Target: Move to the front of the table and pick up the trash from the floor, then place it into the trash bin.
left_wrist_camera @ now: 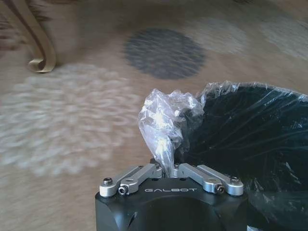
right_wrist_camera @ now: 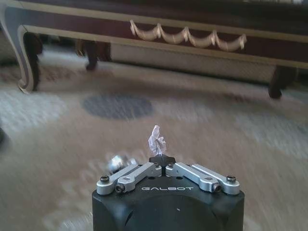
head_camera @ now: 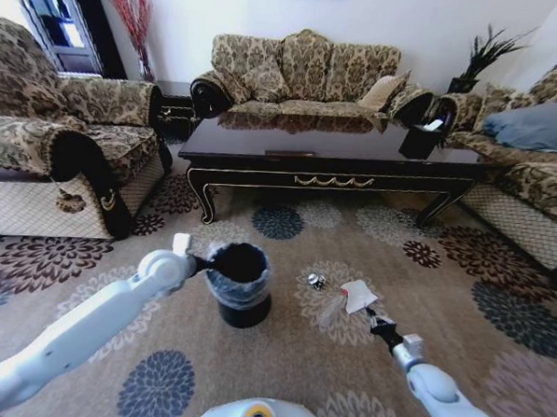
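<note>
Nearest me, at 1 o'clock, my right gripper (head_camera: 374, 318) sits low over the carpet (head_camera: 420, 365), jaws closed on the white paper scrap (head_camera: 358, 295); in the right wrist view a crumpled bit of it pokes up between the tips (right_wrist_camera: 157, 140). What looks like the clear plastic bottle (head_camera: 332, 309) lies just beside the gripper on the floor, red cap visible. The foil ball (head_camera: 317, 281) sits near it at about 12 o'clock, also showing low beside the fingers (right_wrist_camera: 115, 163).

At 11 o'clock my left gripper (head_camera: 204, 259) is at the trash bin (head_camera: 240, 286), jaws pinched shut on a bunched fold of the clear liner (left_wrist_camera: 166, 122) at the rim, steadying the bucket.

Farther out at 12 the table (head_camera: 328, 146) spans the view w/ sofas (head_camera: 304, 70) behind, so the drive-up looks done.

My read: step in hand is 1st pickup, w/ 1 of 3 pieces gripped, none in the bin that I can tell. Next move calls for lifting the scrap clear, swinging toward 10 o'clock over the bin mouth and releasing w/o hitting the left arm. Scrap is light, may cling.
</note>
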Robot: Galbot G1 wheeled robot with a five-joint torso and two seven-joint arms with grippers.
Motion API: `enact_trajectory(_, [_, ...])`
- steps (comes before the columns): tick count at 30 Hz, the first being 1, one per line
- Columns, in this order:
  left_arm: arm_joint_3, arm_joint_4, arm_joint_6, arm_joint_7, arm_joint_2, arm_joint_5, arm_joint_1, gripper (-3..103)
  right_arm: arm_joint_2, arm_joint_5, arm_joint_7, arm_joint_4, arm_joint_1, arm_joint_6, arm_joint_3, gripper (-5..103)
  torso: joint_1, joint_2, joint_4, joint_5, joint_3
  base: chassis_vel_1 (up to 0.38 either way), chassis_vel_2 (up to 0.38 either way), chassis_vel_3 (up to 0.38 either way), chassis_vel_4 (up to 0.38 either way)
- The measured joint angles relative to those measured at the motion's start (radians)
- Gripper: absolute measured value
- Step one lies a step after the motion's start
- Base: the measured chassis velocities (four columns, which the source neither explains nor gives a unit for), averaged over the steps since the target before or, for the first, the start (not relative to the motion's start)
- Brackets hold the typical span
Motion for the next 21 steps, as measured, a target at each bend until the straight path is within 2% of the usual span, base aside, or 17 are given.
enact_trajectory(3, [0.124,0.056,0.0,-0.028,-0.09,-0.022,-0.116,3,-0.008,0.014,0.008,0.184,-0.113,-0.001,0.072,0,0.0,0.0,-0.0002,0.0001,0.0,0.0,0.0,0.0,0.0])
enact_trajectory(4, [0.124,0.056,0.0,-0.028,-0.09,-0.022,-0.116,3,-0.008,0.014,0.008,0.184,-0.113,-0.001,0.072,0,0.0,0.0,-0.0002,0.0001,0.0,0.0,0.0,0.0,0.0])
enact_trajectory(9, [0.261,0.108,0.0,-0.038,-0.175,-0.037,-0.241,3,-0.008,0.016,0.023,0.387,-0.226,-0.007,0.146,0,0.0,0.0,0.0001,0.0001,0.0,0.0,0.0,0.0,0.0])
enact_trajectory(15, [0.348,0.148,0.0,-0.049,-0.229,-0.047,-0.304,3,-0.006,0.008,0.049,0.558,-0.251,-0.039,0.135,0,0.0,0.0,0.0006,0.0001,0.0,0.0,0.0,0.0,0.0])
enact_trajectory(21, [0.401,0.165,0.0,-0.068,-0.288,-0.053,-0.324,3,-0.002,-0.006,0.063,0.612,-0.237,-0.068,0.095,0,0.0,0.0,0.0003,0.0001,0.0,0.0,0.0,0.0,0.0])
